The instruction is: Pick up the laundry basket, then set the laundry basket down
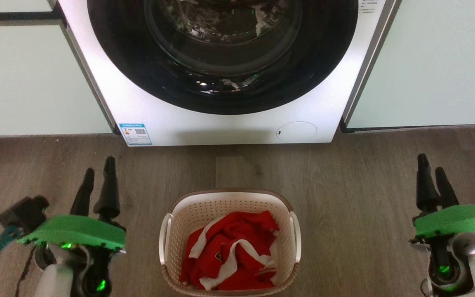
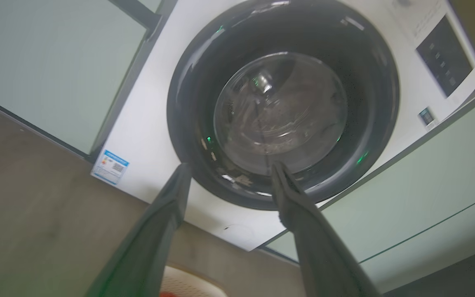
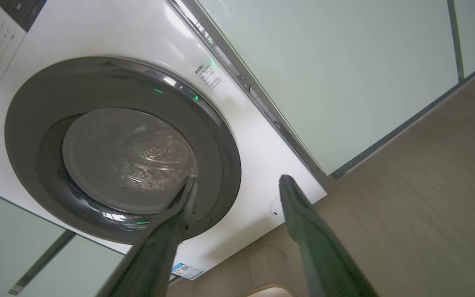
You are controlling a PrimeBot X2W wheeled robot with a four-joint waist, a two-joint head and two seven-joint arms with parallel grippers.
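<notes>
Head view looks down on the laundry basket (image 1: 221,206), which stands on the wooden floor (image 1: 344,185) in the near middle, a little before the white washing machine (image 1: 229,128) and not touching it. A red garment with white trim (image 1: 229,247) lies crumpled inside the basket. The white loop handles are on its left and right sides.

The left gripper (image 1: 99,167) hangs over the floor to the left of the basket, apart from it. The right gripper (image 1: 432,164) hangs well apart on the right side. Both point toward the machine. In the wrist views the two dark fingers of each gripper stand spread, with nothing between them.

Dark round door glass takes most of the machine's front, and a blue label (image 1: 135,134) sits at its lower left corner. Pale green cabinet panels (image 1: 27,82) stand on both sides of the machine.
</notes>
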